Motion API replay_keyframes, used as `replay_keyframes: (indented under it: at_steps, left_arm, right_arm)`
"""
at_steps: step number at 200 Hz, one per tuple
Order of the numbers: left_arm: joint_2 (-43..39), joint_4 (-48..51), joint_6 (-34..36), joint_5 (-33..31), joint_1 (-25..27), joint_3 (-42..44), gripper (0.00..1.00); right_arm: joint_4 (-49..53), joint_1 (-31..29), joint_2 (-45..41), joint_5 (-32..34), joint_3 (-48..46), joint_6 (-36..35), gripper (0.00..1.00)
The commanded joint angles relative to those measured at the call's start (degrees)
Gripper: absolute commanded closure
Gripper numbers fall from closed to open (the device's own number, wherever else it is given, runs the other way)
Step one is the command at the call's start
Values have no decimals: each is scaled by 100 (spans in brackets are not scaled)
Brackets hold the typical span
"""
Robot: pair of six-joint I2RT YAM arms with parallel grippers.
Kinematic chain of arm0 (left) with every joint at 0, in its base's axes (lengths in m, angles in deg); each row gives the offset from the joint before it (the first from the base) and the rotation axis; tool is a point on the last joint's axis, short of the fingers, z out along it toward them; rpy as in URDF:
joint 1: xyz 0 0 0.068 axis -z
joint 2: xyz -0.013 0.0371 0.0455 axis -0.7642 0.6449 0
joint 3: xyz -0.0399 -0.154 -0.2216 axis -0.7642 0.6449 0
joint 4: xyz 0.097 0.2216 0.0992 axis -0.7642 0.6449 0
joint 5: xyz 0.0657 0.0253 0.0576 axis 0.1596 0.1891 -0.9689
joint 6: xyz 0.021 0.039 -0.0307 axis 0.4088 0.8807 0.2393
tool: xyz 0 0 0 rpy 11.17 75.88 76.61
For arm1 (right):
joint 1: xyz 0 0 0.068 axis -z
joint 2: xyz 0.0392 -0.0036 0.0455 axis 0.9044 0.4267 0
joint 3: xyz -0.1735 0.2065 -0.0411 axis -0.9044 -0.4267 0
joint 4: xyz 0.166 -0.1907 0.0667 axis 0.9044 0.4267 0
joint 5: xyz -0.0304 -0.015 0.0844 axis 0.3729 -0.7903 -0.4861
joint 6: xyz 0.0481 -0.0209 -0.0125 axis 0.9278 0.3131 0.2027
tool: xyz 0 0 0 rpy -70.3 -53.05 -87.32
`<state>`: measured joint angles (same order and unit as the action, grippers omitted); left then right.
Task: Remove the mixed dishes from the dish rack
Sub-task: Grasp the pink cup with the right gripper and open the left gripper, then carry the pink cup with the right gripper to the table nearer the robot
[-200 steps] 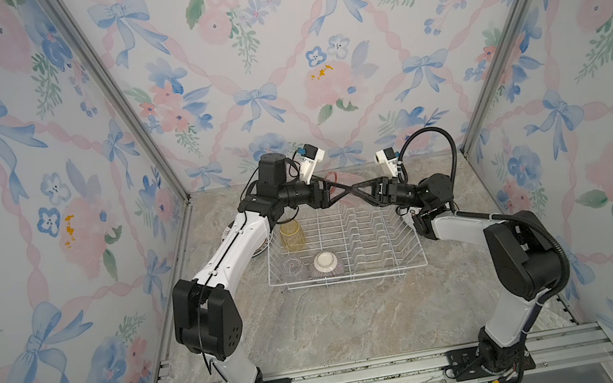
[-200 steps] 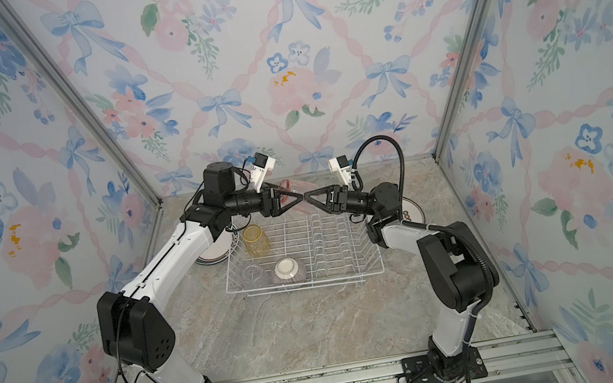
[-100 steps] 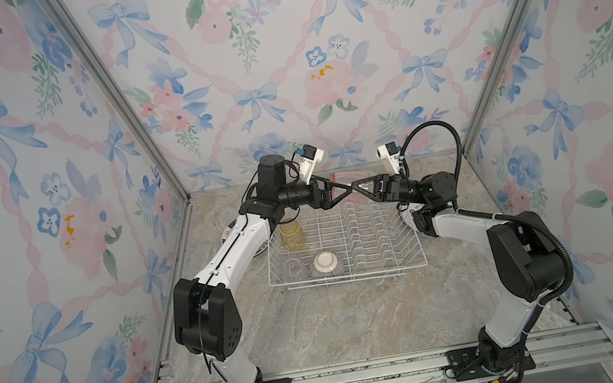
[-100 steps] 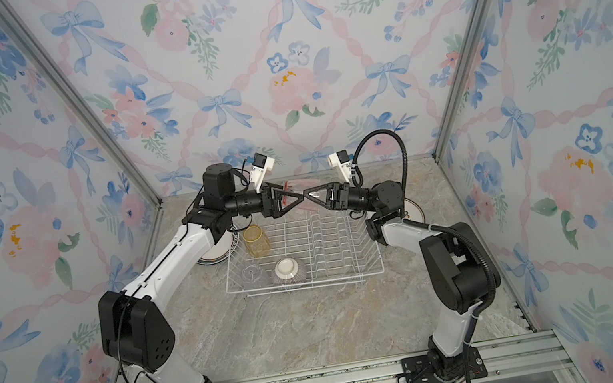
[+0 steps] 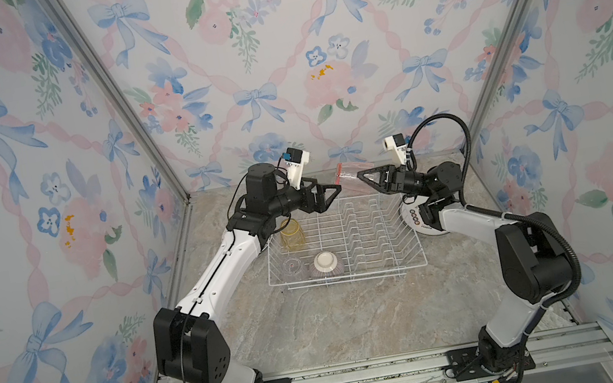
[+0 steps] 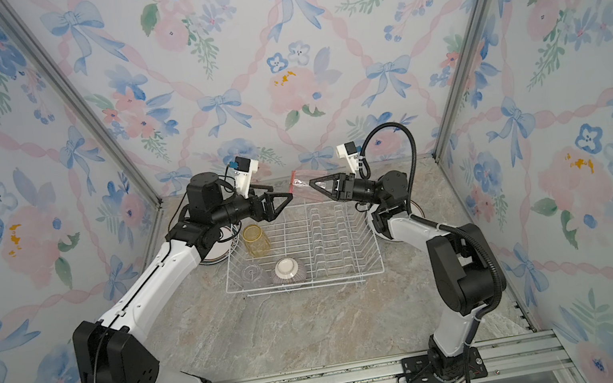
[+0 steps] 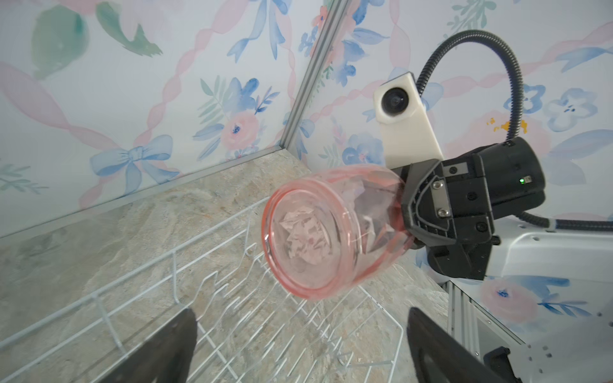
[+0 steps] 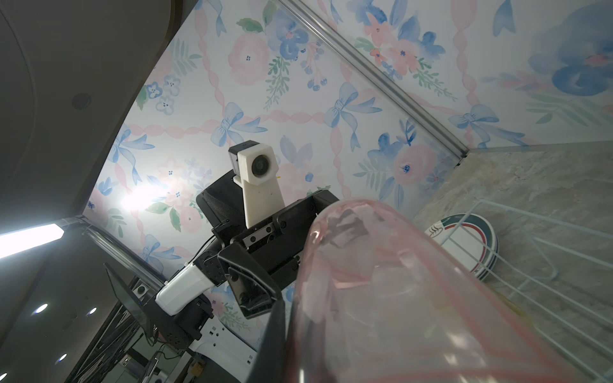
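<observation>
Right end effector (image 5: 361, 174) grips one pink tumbler (image 7: 311, 232).

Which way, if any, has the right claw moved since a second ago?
Yes, slightly. The right claw, shut on the pink tumbler, has shifted upward in both top views, away from the back rim of the dish rack.

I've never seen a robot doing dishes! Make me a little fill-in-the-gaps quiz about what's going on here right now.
1. The right gripper is shut on the pink tumbler, while the left gripper stands ___.
2. In the dish rack, beside the clear tumbler, the ribbed bowl lies upside ___.
3. The rack's upright slots are all ___.

Missing words: open; down; empty.
</observation>
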<state>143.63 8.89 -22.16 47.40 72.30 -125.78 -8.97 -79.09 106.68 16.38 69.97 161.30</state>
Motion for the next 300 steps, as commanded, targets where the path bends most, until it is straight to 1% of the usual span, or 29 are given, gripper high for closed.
replay_keyframes:
  at_steps: [1, 7, 9, 11, 15, 16, 17, 23, 33, 41, 49, 64, 79, 95, 104, 111, 124, 145, 157, 185, 205, 225, 239, 269, 300]
  left_arm:
    - [-380, 204, 314, -1417, -31, 256, 2]
    - [-487, 247, 360, -1687, -26, 340, 2]
    - [-513, 256, 375, -1770, -23, 373, 2]
    - [-554, 271, 390, -1850, -22, 395, 2]
    - [-626, 295, 415, -2001, -19, 463, 2]
    - [-641, 306, 423, -2037, -21, 479, 2]
    - [-657, 316, 435, -2068, -21, 492, 2]
    - [-759, 363, 482, -2274, -17, 565, 2]
    - [-892, 452, 554, -2585, 5, 670, 2]
    - [-980, 526, 607, -2801, 18, 735, 2]
    - [-1060, 578, 652, -3033, 36, 803, 2]
    - [-1209, 605, 715, -3370, 71, 963, 2]
    - [-1358, 632, 744, -3646, 75, 1125, 2]
    - [-1441, 754, 812, -3860, 75, 1214, 2]
    - [-1458, 848, 846, -3953, 75, 1216, 2]
    - [-1481, 895, 867, -3981, 71, 1245, 2]
    - [-1543, 898, 869, -3965, 40, 1326, 2]
    - [-1604, 966, 870, -3891, -56, 1349, 2]
    - [-1592, 1069, 870, -3841, -108, 1304, 2]
    - [-1586, 1276, 887, -3783, -188, 1194, 2]
    - [-1563, 1434, 887, -3761, -212, 1121, 2]
    - [-1581, 1495, 862, -3740, -214, 1129, 2]
    - [-1588, 1530, 844, -3724, -208, 1133, 2]
    - [-1592, 1559, 843, -3654, -213, 1124, 2]
    - [-1564, 1570, 834, -3637, -211, 1118, 2]
  right_arm:
    - [1777, 12, -703, 18, 323, -1520, 100]
    - [2569, -9, -847, 104, 421, -2130, 100]
    - [3060, -18, -893, 122, 463, -2323, 100]
    - [3197, -29, -944, 191, 513, -2582, 100]
    - [3872, -53, -1036, 305, 628, -3076, 100]
    - [4263, -60, -1059, 350, 661, -3192, 100]
    - [4263, -69, -1083, 391, 690, -3298, 100]
    - [5306, -138, -1210, 645, 926, -4135, 100]
    - [7003, -300, -1366, 1284, 1351, -5352, 100]
    - [7948, -440, -1436, 1851, 1631, -5993, 100]
    - [8522, -521, -1494, 2168, 1810, -6313, 100]
    - [9266, -674, -1634, 2710, 1976, -6760, 100]
    - [10096, -992, -1799, 3608, 2155, -7308, 100]
    - [10898, -1490, -1933, 4509, 2318, -7748, 100]
    - [11349, -1788, -2008, 4911, 2369, -7956, 100]
    - [11663, -2024, -2067, 5188, 2412, -8086, 100]
    - [12231, -2512, -2187, 5508, 2447, -8388, 100]
    - [13043, -3535, -2383, 6345, 2477, -8601, 100]
    - [13475, -4139, -2430, 6790, 2511, -8526, 100]
    - [14329, -5353, -2397, 7692, 2574, -7933, 100]
    - [14793, -5878, -2309, 7847, 2451, -7427, 100]
    - [14893, -6182, -2246, 7739, 2030, -7020, 100]
    - [14824, -6227, -2247, 7582, 1668, -6820, 100]
    - [14222, -6211, -2393, 7187, 997, -6726, 100]
    - [13733, -5984, -2328, 6980, 533, -6643, 100]
